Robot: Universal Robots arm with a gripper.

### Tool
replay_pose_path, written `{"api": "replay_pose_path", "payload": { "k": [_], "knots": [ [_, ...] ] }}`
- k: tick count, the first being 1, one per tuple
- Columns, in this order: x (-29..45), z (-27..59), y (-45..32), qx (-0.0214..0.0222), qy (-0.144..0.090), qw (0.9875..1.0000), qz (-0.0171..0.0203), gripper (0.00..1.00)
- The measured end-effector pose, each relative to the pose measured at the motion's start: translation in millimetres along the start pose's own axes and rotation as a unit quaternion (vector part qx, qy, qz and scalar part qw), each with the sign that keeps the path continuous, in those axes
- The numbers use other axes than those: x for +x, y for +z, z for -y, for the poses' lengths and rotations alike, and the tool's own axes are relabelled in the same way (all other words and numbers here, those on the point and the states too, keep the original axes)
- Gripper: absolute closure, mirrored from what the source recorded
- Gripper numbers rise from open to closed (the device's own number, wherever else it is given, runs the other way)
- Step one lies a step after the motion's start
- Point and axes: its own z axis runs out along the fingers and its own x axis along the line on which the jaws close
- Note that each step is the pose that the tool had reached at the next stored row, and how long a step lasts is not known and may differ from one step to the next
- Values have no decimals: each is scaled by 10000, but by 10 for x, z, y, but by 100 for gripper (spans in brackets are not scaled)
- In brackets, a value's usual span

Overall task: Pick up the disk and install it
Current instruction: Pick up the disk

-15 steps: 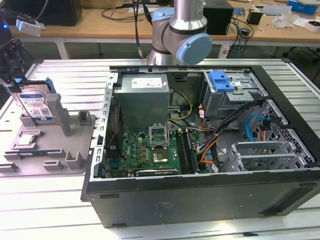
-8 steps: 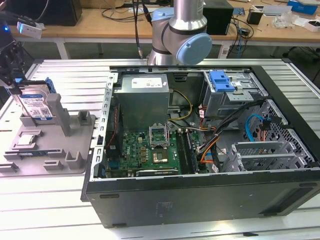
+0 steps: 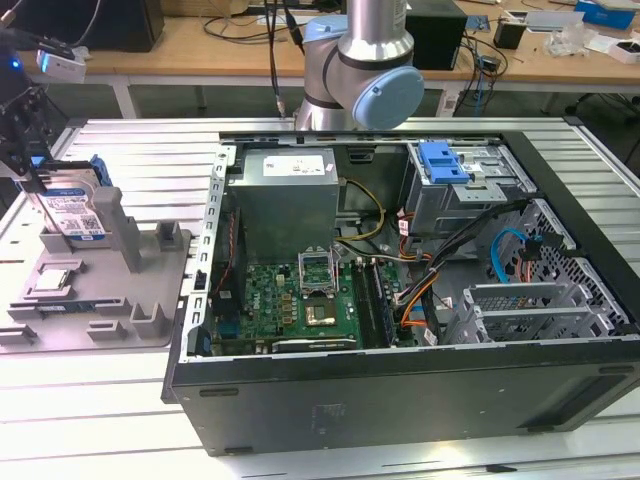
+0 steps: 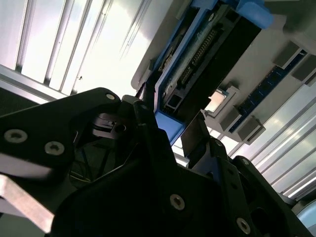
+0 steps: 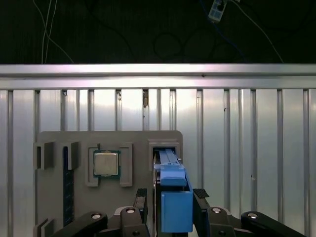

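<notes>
A ribbed aluminium table (image 3: 100, 420) stands before a cluttered wooden bench (image 3: 200, 45).

Exterior view overlooks table (image 3: 100, 420) from above; both wrist views close on disk (image 5: 175, 197) (image 4: 207, 54).

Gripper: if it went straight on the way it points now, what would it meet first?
The disk: its blue rail sits in line with the gripper, standing edge-up in a slot of the grey holder. The holder lies behind it; how close is unclear.

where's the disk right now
At the exterior view's left, the disk stands on edge in the grey fixture, beside the open computer case, with the end effector around it.
</notes>
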Motion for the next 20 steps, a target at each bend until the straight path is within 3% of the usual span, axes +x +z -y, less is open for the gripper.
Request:
{"api": "replay_pose_path", "payload": {
  "k": [20],
  "knots": [
    [-41,-11,41,0,-10,10000,0,52]
  ]
}}
